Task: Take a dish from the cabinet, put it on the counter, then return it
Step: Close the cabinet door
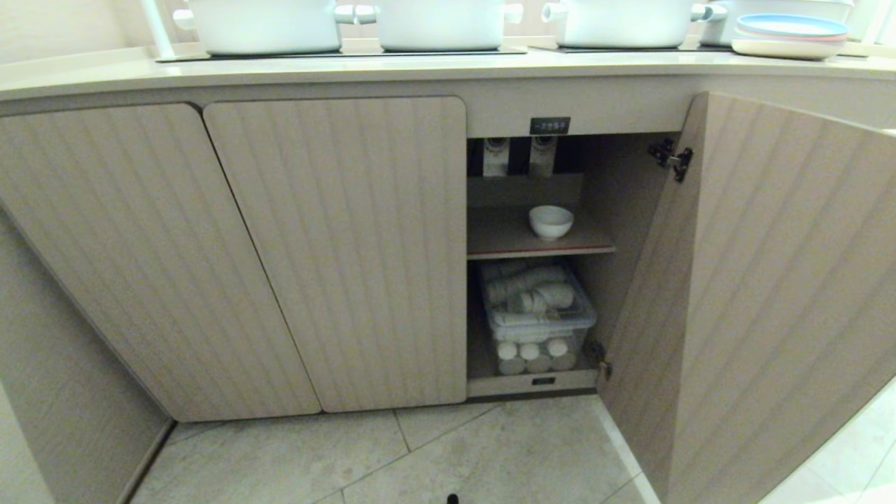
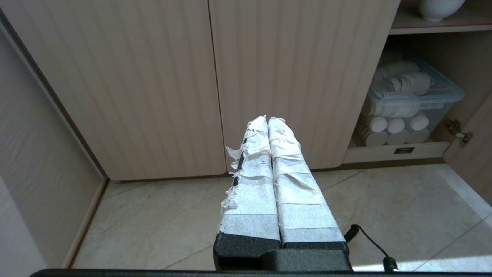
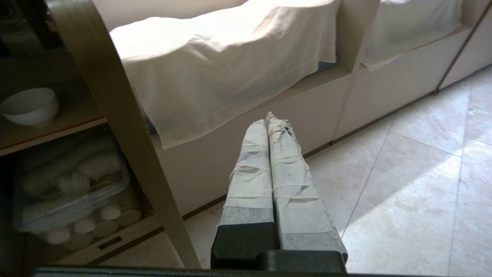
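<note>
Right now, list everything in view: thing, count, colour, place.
bowl: 1, white, upper cabinet shelf
cabinet: 1, beige fluted, door swung open
closed doors: 2, beige fluted, left of the opening
clear bin: 1, holds white round pieces, lower shelf
pots: 3 clearly seen, white, on the cooktop panels
plates: small stack, pale blue and cream, counter right end
white cloths: 2, draped over a ledge beyond the door
floor: pale tile
left claw: shut, empty, facing the closed doors
right claw: shut, empty, outside the open door
</note>
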